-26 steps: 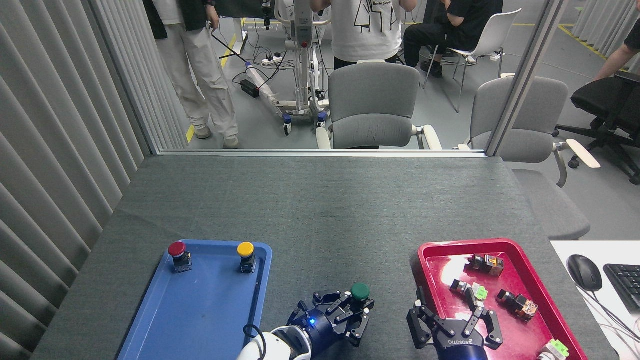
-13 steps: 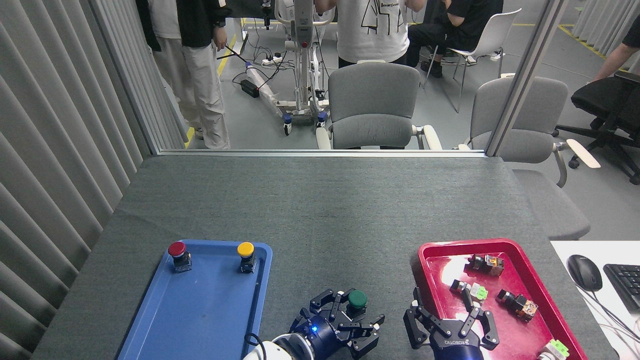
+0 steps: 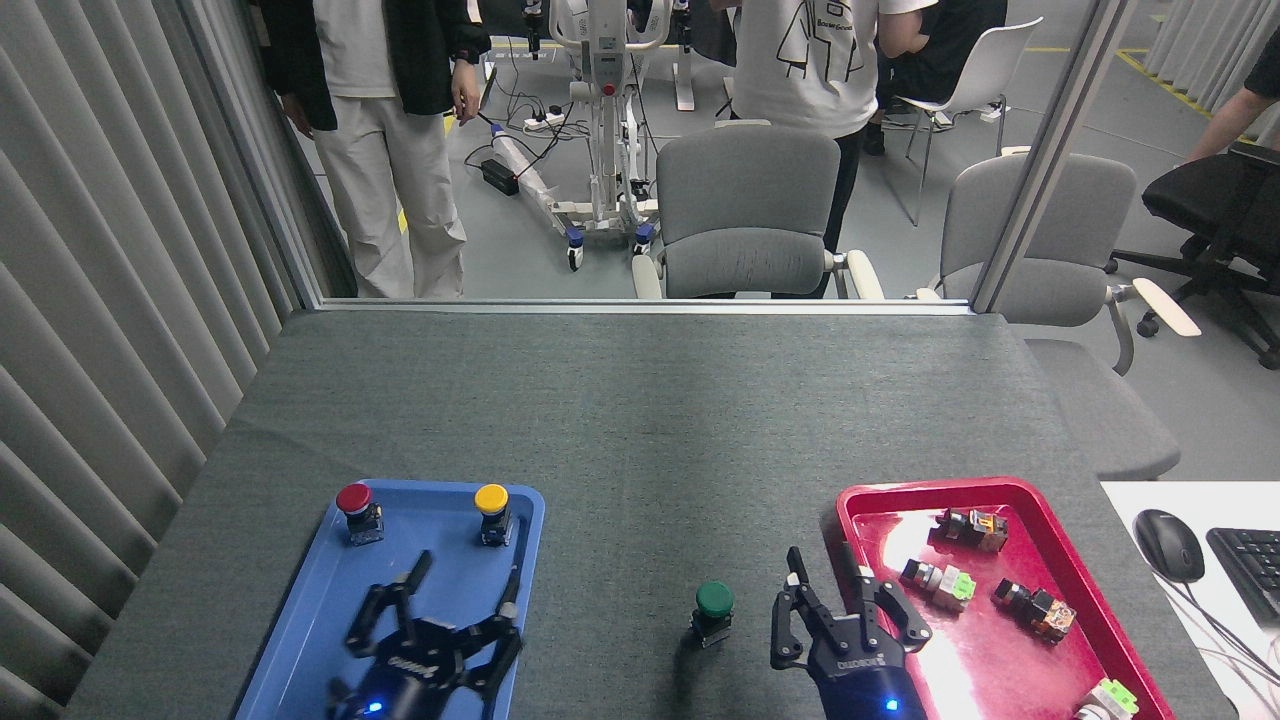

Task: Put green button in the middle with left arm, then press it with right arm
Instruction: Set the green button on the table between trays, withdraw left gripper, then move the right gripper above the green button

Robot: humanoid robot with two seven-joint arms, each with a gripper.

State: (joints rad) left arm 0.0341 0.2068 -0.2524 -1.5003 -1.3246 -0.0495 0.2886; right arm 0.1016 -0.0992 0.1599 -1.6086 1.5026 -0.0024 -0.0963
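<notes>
The green button [image 3: 714,609] stands upright on the bare grey cloth of the middle [image 3: 640,470], between the two trays, with nothing touching it. My left gripper [image 3: 468,572] hovers over the blue tray [image 3: 300,640], well left of the button, open and empty. My right gripper [image 3: 822,562] sits just right of the button, at the red tray's left edge, its fingers pointing away from me. A narrow gap shows between those fingers, with nothing in it.
A red-capped button [image 3: 355,507] and a yellow-capped button [image 3: 492,508] stand at the far end of the blue tray. The red tray [image 3: 1000,490] holds several small switch parts. A mouse [image 3: 1168,544] and keyboard [image 3: 1250,565] lie at far right. People and chairs stand beyond the table.
My left gripper let go of the green button and swung left over the blue tray. The button now stands alone on the cloth. My right gripper moved left toward it and narrowed its fingers.
</notes>
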